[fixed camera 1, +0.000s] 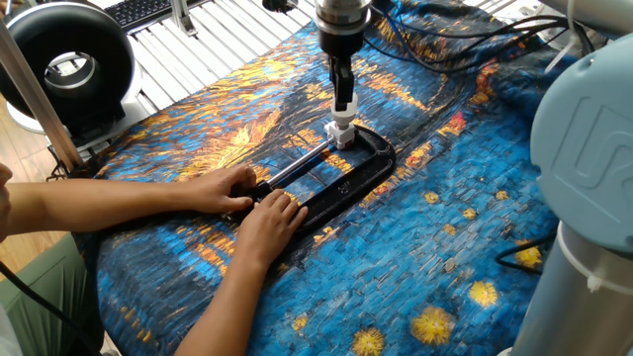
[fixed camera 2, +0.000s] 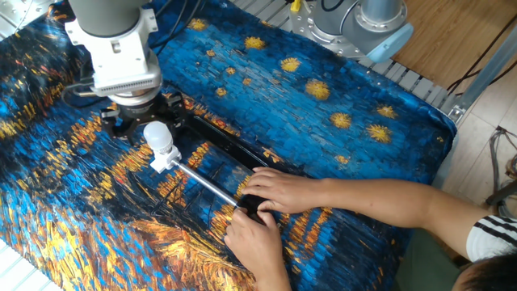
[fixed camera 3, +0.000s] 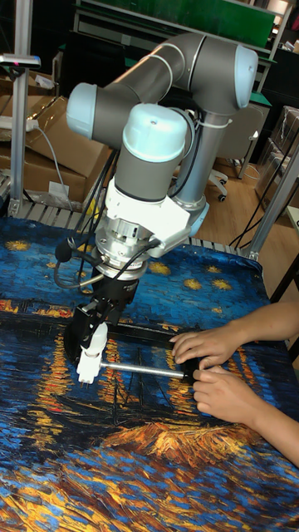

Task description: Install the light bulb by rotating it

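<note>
The light bulb (fixed camera 2: 156,134), a small white globe, stands upright in a white socket block (fixed camera 2: 166,155). That block is held at the end of a black C-clamp (fixed camera 1: 348,176) lying on the painted cloth. My gripper (fixed camera 2: 152,123) comes straight down onto the bulb, with black fingers (fixed camera 2: 119,127) on either side of the globe and wide open. In the tall fixed view the bulb (fixed camera 3: 95,337) shows just under the gripper (fixed camera 3: 96,322). In one fixed view the gripper (fixed camera 1: 341,101) hides only the top of the bulb, and the rest shows above the socket block (fixed camera 1: 339,132).
A person's two hands (fixed camera 1: 252,203) hold down the clamp's screw end and its silver rod (fixed camera 2: 212,187). A black round fan (fixed camera 1: 67,67) stands at the table's far left. Cables (fixed camera 1: 445,40) lie on the cloth behind the gripper. A second arm's base (fixed camera 2: 363,24) is at the table's edge.
</note>
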Motion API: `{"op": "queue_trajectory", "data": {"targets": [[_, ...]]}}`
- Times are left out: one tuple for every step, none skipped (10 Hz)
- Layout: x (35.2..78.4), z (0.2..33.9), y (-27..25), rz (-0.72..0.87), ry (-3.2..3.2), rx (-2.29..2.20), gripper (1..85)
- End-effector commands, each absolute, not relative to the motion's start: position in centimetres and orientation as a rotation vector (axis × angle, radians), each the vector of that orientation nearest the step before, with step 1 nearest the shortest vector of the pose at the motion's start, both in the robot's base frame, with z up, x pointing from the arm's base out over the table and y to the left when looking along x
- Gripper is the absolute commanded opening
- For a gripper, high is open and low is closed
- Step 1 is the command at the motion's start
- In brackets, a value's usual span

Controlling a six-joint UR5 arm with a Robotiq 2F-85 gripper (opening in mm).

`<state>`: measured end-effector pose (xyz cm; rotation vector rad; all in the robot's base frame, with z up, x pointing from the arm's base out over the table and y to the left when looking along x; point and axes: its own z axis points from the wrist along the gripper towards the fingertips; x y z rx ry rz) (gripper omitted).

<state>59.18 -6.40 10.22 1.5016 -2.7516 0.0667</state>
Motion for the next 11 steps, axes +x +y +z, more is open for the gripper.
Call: {"op": "queue_trajectory", "data": {"targets": [[58.66,10.13,-6.54,0.065,-2.735,1.540,74.0],[58.62,10.15,-6.54,0.065,-2.730,1.549,74.0],[58.58,10.10,-6.64,0.067,-2.721,1.563,74.0],[58.59,10.03,-6.73,0.070,-2.718,1.572,74.0],[58.59,10.01,-6.80,0.071,-2.715,1.579,74.0],[58.62,9.95,-6.74,0.067,-2.716,1.588,74.0],[58.76,9.93,-6.79,0.075,-2.714,1.599,74.0],[58.85,9.87,-6.77,0.076,-2.716,1.605,73.3],[58.91,9.81,-6.59,0.071,-2.721,1.608,72.7],[58.86,9.76,-6.42,0.065,-2.728,1.598,72.0],[58.86,9.69,-6.28,0.063,-2.733,1.590,70.7]]}}
